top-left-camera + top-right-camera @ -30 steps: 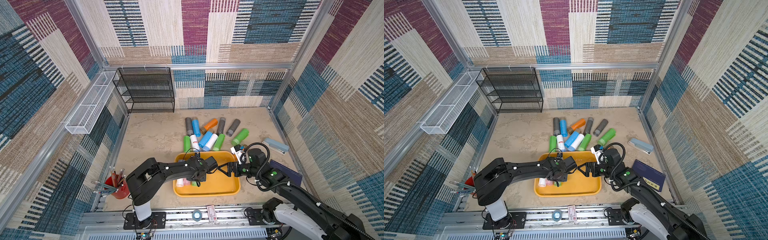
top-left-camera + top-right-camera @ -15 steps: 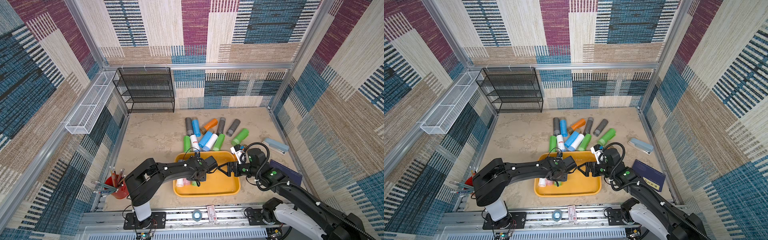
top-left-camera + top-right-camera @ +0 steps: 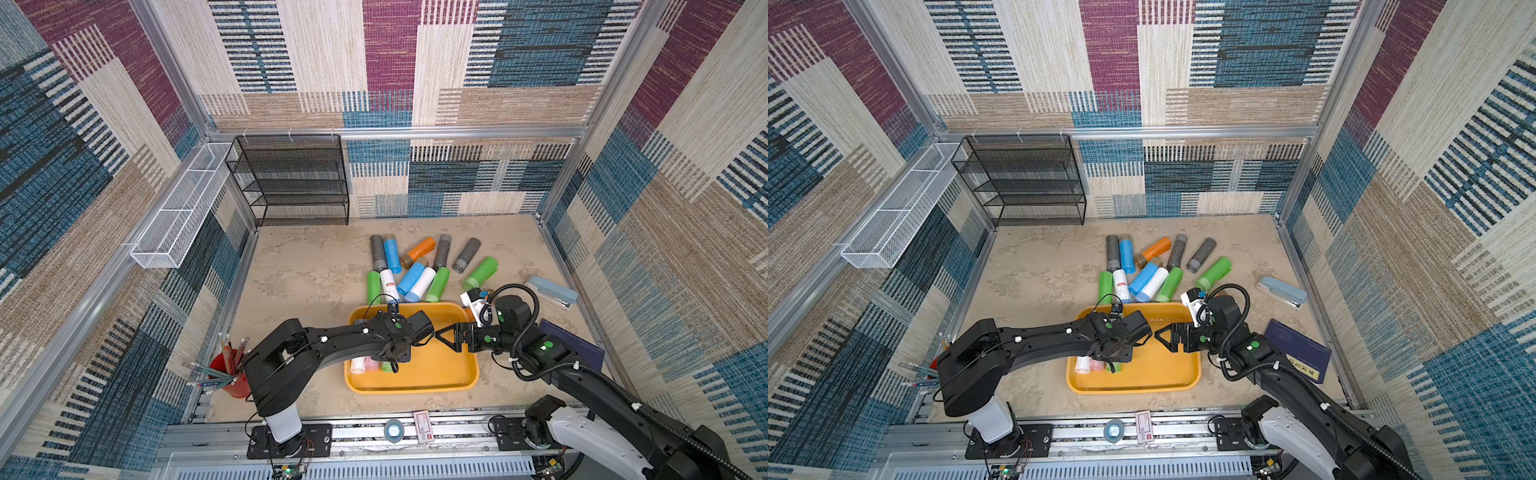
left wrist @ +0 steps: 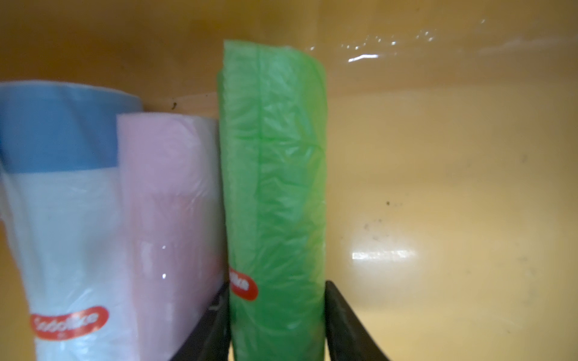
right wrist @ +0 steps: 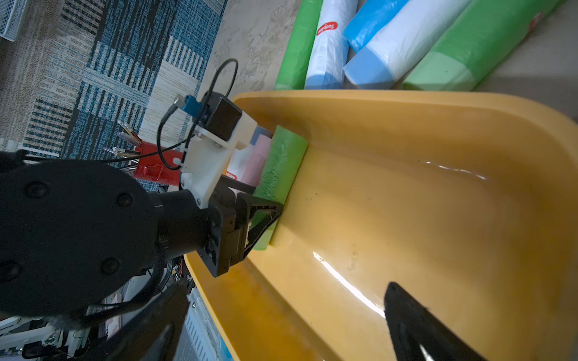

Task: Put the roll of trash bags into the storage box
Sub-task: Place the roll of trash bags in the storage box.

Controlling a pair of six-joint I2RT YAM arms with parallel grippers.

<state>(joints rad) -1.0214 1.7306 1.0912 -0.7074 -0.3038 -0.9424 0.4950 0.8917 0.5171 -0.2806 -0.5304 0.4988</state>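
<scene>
Your left gripper (image 4: 276, 284) reaches down into the left part of the yellow-orange storage box (image 3: 436, 365). Its two black fingers (image 4: 341, 318) are set close against either side of the green roll of trash bags (image 4: 275, 156); whether they press on it or merely flank it cannot be told. The green roll lies flat on the box floor, touching a pink roll (image 4: 169, 203) on its left. The pink roll lies against a white roll (image 4: 62, 234) with a blue end, so the three rest side by side. Your right gripper (image 3: 446, 338) hovers over the right part of the box, jaws spread wide with nothing between them, fingertips pointing left toward the other arm's wrist. Past the far rim, loose rolls (image 3: 419, 270) in green, blue, white, grey and orange lie jumbled on the table (image 3: 307, 270), the nearest ends just beside the box. A pale blue stapler (image 3: 550, 291) sits at the far right, a dark blue booklet (image 3: 582, 347) lies right of the box, and a red cup (image 3: 230, 374) of pencils stands near left.
</scene>
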